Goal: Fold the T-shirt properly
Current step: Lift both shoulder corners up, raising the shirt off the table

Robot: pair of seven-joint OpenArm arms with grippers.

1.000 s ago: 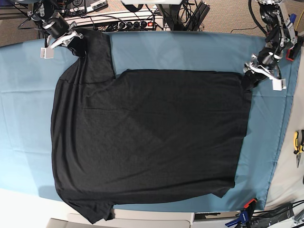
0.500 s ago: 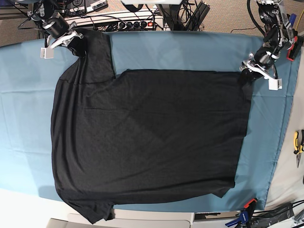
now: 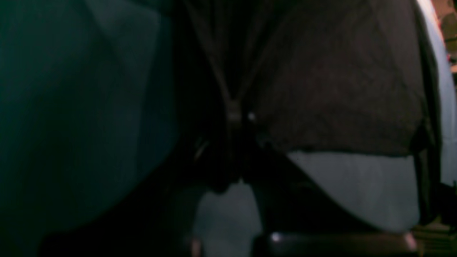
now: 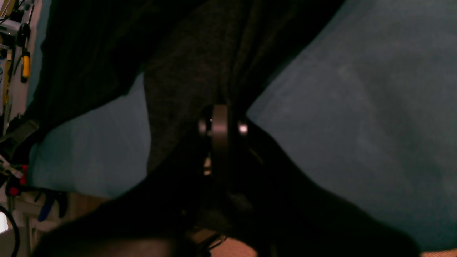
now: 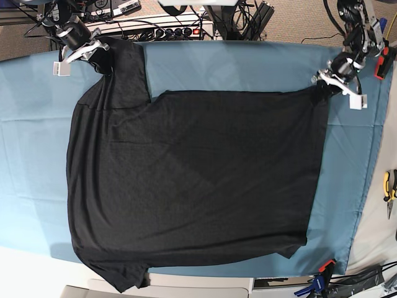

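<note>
I see the T-shirt (image 5: 192,186) spread plain black side up across the middle of the base view, lying on the teal-blue table cloth (image 5: 236,65) and covering most of it. Its body lies mostly flat with faint wrinkles; one sleeve runs up toward the upper left of the frame, and another sleeve sticks out at the bottom left, past the cloth's edge. The upper right corner of the shirt is drawn into a small peak.

My right gripper (image 5: 93,51), at the upper left of the base view, is pressed together on the side of the raised sleeve; in the right wrist view (image 4: 221,125) black fabric fans out from between the closed fingers, with teal cloth to either side. My left gripper (image 5: 332,84), at the upper right of the base view, is pinching that peaked corner; the left wrist view (image 3: 234,114) shows its fingers together with dark fabric pulled in folds up from them.

Both wrist views are dim and blurred, so I cannot make out the weave or any hem detail, and the lower part of each is lost in shadow. At the right edge of the base view, yellow-handled pliers (image 5: 389,189) are cut off by the frame, and a clamp (image 5: 322,273) holds the cloth near the bottom right.
</note>
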